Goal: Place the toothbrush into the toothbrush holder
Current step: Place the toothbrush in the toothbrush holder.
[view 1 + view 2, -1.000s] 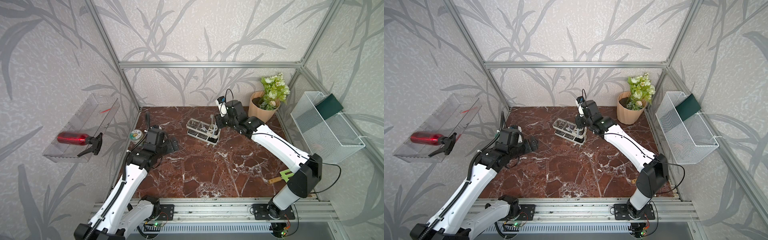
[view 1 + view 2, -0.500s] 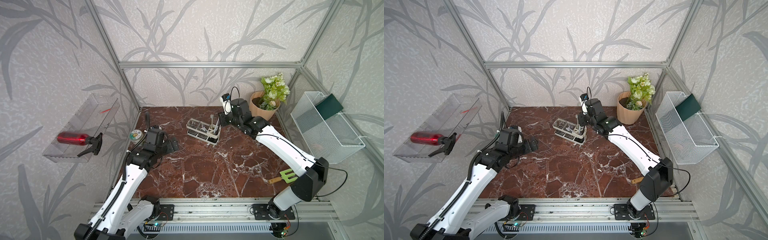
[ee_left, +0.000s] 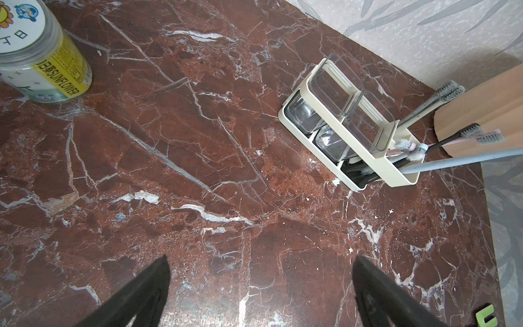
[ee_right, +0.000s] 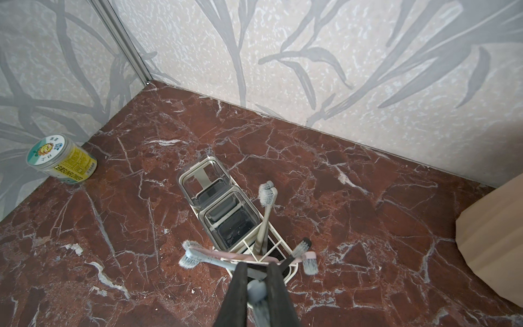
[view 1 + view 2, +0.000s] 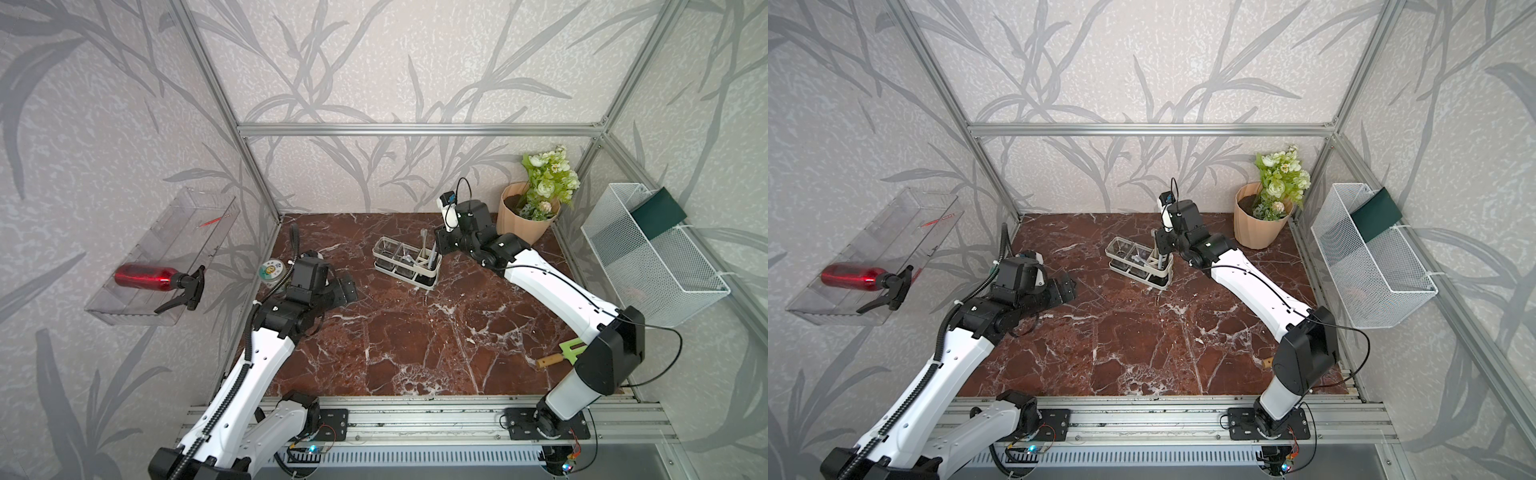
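The right gripper (image 4: 257, 267) is clamped on the grey-blue handle of the toothbrush (image 4: 257, 293), its two dark fingers pinching it from either side; it hangs just above the divider end of the toothbrush holder (image 5: 428, 279), which stands on the red marble tabletop (image 5: 415, 340) toward the back wall. In the left wrist view the held handle slants down from the gripper's side and its lower end sits inside the slotted cream section; how deep it reaches cannot be told. Several other brushes (image 4: 266, 209) lean in that same section, heads up; the two clear cups fill the remaining length of the frame. The left gripper (image 3: 260, 271) is spread wide with nothing between its fingers; it hovers over bare marble, well apart from the holder. A yellow-labelled jar (image 3: 42, 56) stands near it by the left wall; a peach flower pot (image 5: 521, 220) stands in the back corner, just beside the right arm's wrist; a white mesh basket (image 5: 648, 257) hangs on the right wall.
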Robot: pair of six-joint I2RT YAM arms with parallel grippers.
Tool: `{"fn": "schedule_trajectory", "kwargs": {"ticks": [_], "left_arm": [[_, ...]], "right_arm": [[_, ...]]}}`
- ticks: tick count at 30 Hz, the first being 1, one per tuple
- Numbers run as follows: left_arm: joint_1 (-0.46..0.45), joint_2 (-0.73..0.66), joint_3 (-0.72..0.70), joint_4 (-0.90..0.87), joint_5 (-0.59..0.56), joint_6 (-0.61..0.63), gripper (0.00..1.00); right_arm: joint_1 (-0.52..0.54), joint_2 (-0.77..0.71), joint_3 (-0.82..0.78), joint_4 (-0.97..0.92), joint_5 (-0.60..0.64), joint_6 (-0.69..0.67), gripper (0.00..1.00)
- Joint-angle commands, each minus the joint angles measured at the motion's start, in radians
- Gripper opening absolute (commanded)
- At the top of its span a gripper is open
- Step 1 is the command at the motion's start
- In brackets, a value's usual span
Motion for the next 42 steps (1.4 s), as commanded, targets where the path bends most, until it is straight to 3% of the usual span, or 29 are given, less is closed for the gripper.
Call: {"fn": "schedule_trajectory", "kwargs": {"ticks": [1,21,42], "left_arm": [[0.006,-0.016,-0.010,0.002,0.003,0.005,0.99],[0.012,-0.011,-0.013,0.006,0.012,0.005,0.99],[0.015,-0.011,-0.016,0.012,0.023,0.006,0.99]], "right_arm": [[-0.002,0.021,-0.025,0.044,-0.005,-0.003,0.00],[0.016,0.016,-0.201,0.278,-0.020,-0.006,0.00],[0.051,0.044,-0.246,0.318,0.019,-0.053,0.00]]}}
